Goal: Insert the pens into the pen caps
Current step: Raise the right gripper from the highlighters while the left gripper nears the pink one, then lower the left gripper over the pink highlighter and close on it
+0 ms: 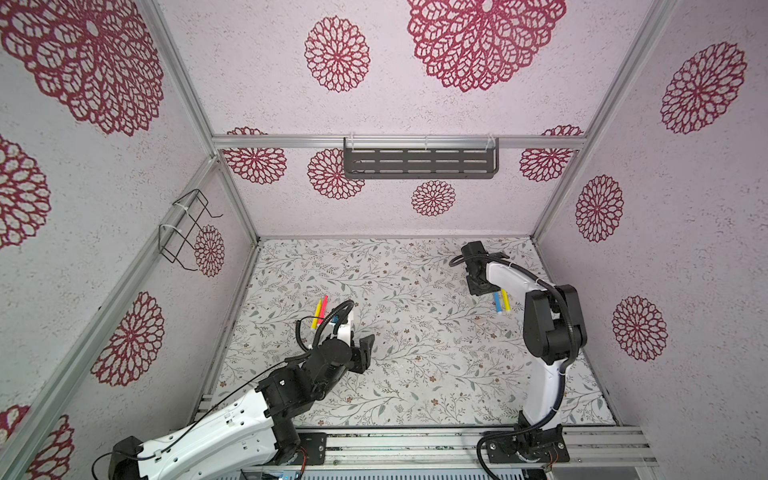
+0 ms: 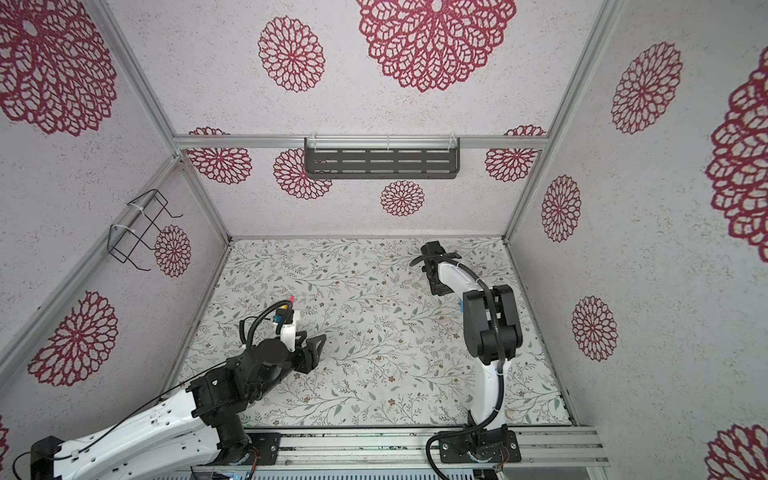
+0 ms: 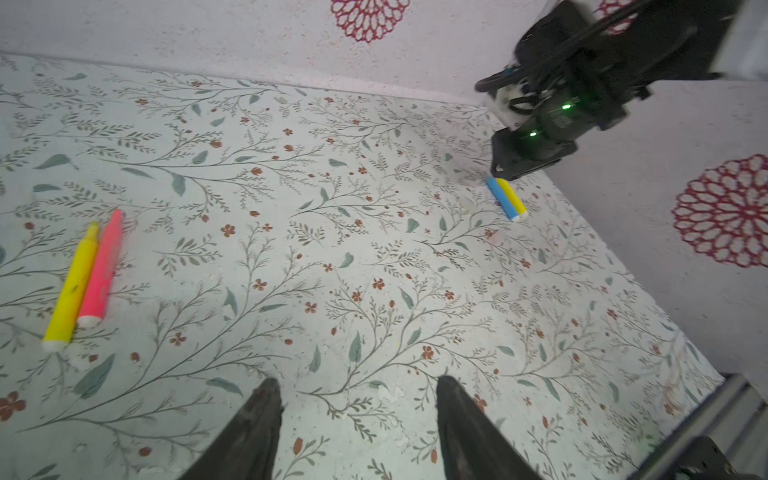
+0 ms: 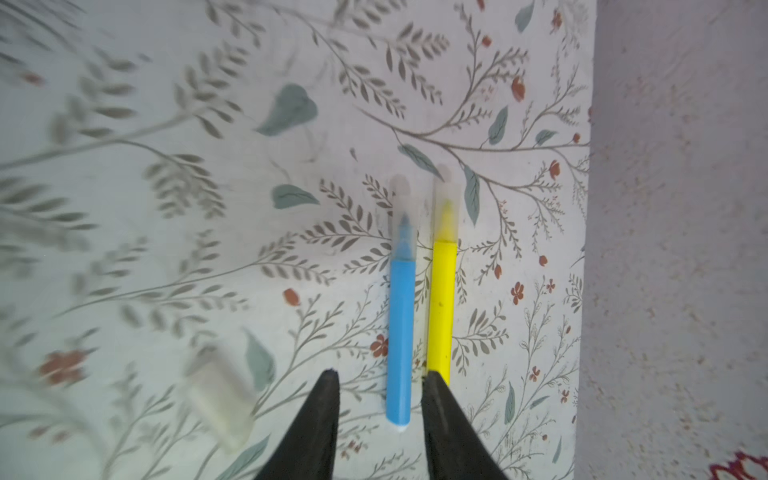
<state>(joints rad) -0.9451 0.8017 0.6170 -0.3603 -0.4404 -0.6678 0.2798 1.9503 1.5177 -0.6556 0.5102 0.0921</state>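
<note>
The right gripper hangs low over the floral table with its jaws parted and gripping nothing. The tail of the blue pen lies on the table between the two fingers, with one fingertip overlapping in view the tail of the capped yellow pen that lies alongside. Both of these pens already wear a translucent cap over the nib, so this pair looks finished. A loose clear cap (blurred, so its detail is hard to read) lies on the table off to the other side of the fingers.

The left gripper is likewise spread and empty, hovering over bare table. The bare yellow pen and the pink pen lie touching side by side with their nibs exposed, well off to one side of its fingers.

The step in hand seems to be the change-over to the uncapped pair. The next move likely calls for one arm to take the loose cap and the other a bare pen, gripped near the tail, with the nib kept free and lined up with the cap's mouth.
</note>
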